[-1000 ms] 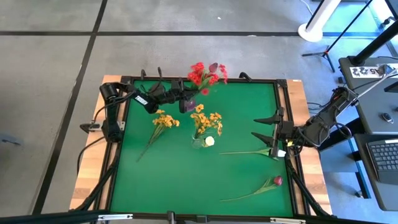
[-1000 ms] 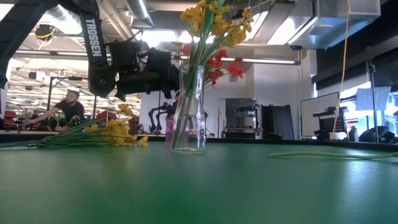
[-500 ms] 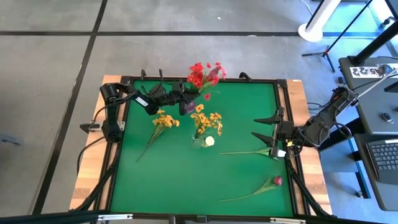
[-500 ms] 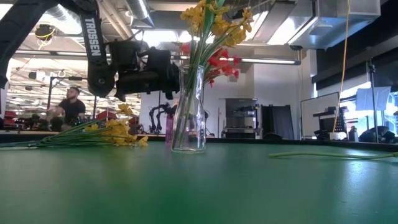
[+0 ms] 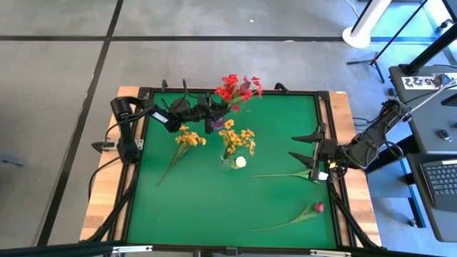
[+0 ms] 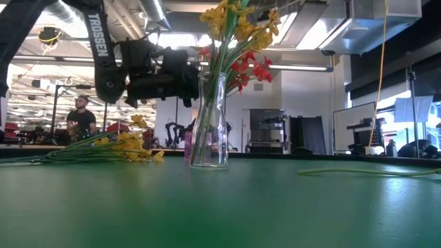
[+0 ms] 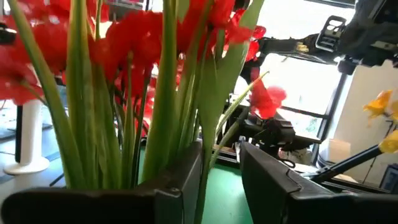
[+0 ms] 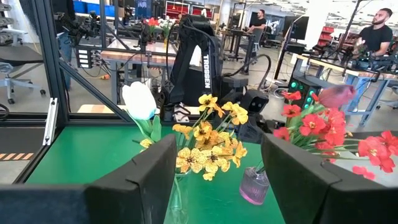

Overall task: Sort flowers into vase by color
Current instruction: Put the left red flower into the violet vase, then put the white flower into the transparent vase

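Red flowers (image 5: pixel 235 88) gripped in left claw (image 5: pixel 213 116) (far edge).

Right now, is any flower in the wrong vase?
Yes. A white bud stands in the clear vase together with the yellow flowers, so its colour does not match. The left gripper holds the red bunch at the small purple vase.

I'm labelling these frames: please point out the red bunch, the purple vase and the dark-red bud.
red bunch (image 5: pixel 233 88), high view, on its blooms.
purple vase (image 8: pixel 254 186), right wrist view, on its body.
dark-red bud (image 5: pixel 319 207), high view, on its head.
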Motion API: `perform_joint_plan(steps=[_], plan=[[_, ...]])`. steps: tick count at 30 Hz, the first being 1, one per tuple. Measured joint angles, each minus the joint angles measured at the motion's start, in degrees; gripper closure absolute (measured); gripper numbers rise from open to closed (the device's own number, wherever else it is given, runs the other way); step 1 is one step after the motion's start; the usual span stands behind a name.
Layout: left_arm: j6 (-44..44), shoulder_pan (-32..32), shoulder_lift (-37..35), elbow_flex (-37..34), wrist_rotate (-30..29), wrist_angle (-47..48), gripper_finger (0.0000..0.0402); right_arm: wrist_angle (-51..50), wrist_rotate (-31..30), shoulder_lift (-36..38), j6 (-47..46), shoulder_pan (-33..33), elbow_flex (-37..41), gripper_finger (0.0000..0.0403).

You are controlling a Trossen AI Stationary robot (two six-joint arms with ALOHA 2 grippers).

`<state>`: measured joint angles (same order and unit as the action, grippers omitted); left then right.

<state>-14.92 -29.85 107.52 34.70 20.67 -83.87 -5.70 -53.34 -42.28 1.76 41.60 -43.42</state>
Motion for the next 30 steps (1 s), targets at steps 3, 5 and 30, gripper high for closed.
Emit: perform_joint_plan(steps=[3, 5, 30], plan=[[0.54, 0.0, -3.62, -1.31, -0.01, 2.92, 0.0287, -0.04, 0.0, 0.0, 0.0, 0.0, 0.0, 0.0171], [1.61, 0.0, -6.36, -1.96, 0.0, 6.96, 0.0283, -0.08, 0.0, 0.0, 0.0, 0.0, 0.0, 0.0171], [9.12, 6.68, -49.16, -2.51, -5.75, 55.59, 0.0265, -0.21, 0.0, 0.02, -0.42, 0.0, -0.02, 0.0171]])
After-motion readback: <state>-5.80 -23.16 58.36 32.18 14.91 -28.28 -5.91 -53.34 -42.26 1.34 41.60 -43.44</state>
